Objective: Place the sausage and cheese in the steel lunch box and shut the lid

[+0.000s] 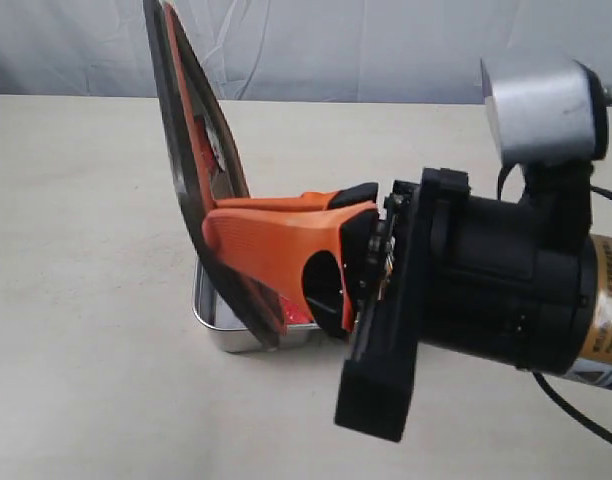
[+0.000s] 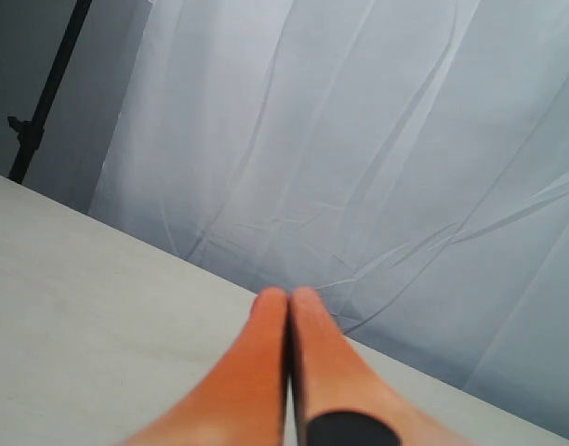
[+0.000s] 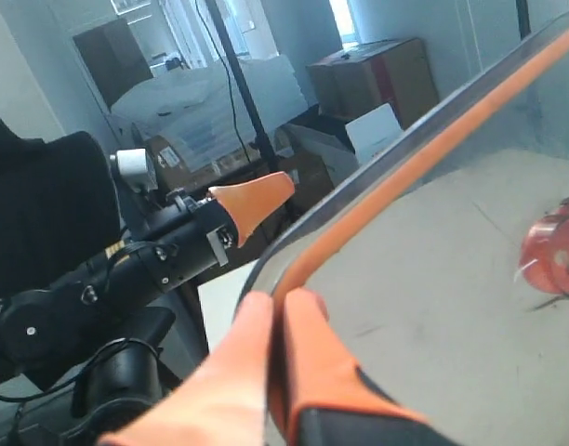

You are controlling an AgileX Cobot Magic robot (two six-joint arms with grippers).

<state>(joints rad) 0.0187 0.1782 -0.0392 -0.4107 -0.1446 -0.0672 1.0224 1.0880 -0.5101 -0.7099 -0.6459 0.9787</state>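
Note:
My right gripper [image 1: 214, 210] [image 3: 280, 297] is shut on the edge of the lid [image 1: 191, 120] [image 3: 433, 214]. The lid is dark and translucent, with an orange seal rim and an orange valve [image 3: 556, 260]. It stands tilted, almost upright. Its lower edge is over the steel lunch box [image 1: 211, 325], which lies on the table. A bit of glossy red [image 1: 296, 318] shows in the box under the fingers; I cannot tell if it is the sausage. The cheese is hidden. My left gripper [image 2: 288, 295] is shut on nothing, above the table and away from the box.
The right arm's black body [image 1: 486, 270] fills the exterior view's right side and hides part of the beige table [image 1: 76, 260]. A pale curtain [image 2: 387, 139] hangs behind the table's far edge. The left arm [image 3: 126, 269] shows beyond the lid in the right wrist view.

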